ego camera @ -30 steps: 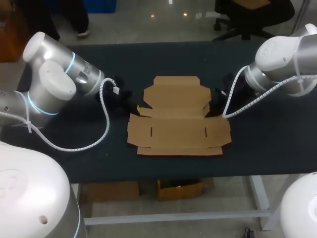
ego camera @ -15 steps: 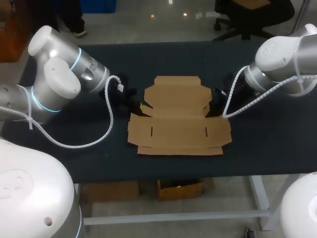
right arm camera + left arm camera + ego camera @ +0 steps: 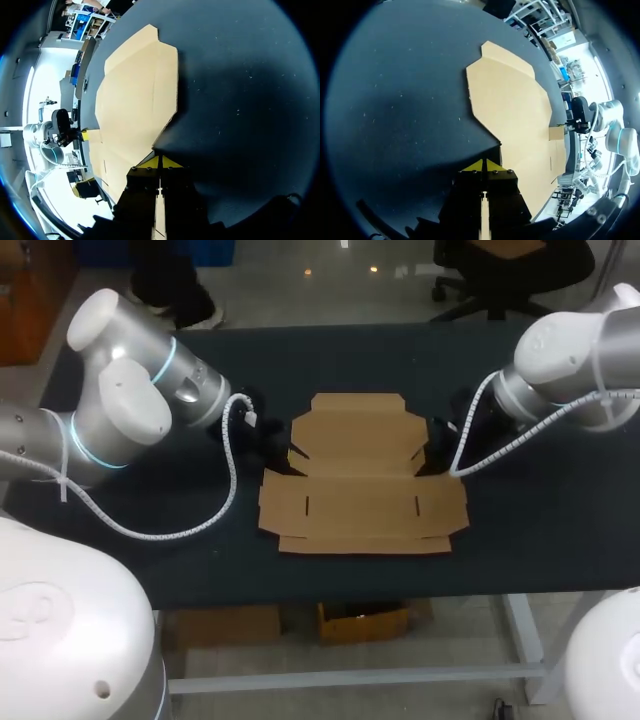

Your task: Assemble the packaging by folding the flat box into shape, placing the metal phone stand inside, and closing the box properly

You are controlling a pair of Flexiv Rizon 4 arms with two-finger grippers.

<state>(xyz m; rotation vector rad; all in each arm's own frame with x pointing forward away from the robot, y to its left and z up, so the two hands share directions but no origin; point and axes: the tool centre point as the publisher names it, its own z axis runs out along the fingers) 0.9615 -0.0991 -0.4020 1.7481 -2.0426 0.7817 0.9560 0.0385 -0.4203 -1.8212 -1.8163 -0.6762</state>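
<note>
The flat brown cardboard box [image 3: 360, 480] lies unfolded in the middle of the dark table. My left gripper [image 3: 283, 453] is low at the notch in the box's left edge. In the left wrist view its yellow tips [image 3: 483, 165] are pressed together, right at the cardboard [image 3: 515, 110], holding nothing. My right gripper [image 3: 432, 458] is at the matching notch on the right edge. Its tips [image 3: 160, 162] are likewise shut and empty beside the cardboard [image 3: 137, 100]. No metal phone stand is in view.
The dark tabletop [image 3: 400, 360] extends bare behind the box and along both sides. The table's front edge [image 3: 360, 590] runs a short way below the box's near flap. White cable loops hang from both arms over the table.
My left arm has swung to the right, bringing its gripper up to the box's left edge. The right arm and the box have stayed put.
</note>
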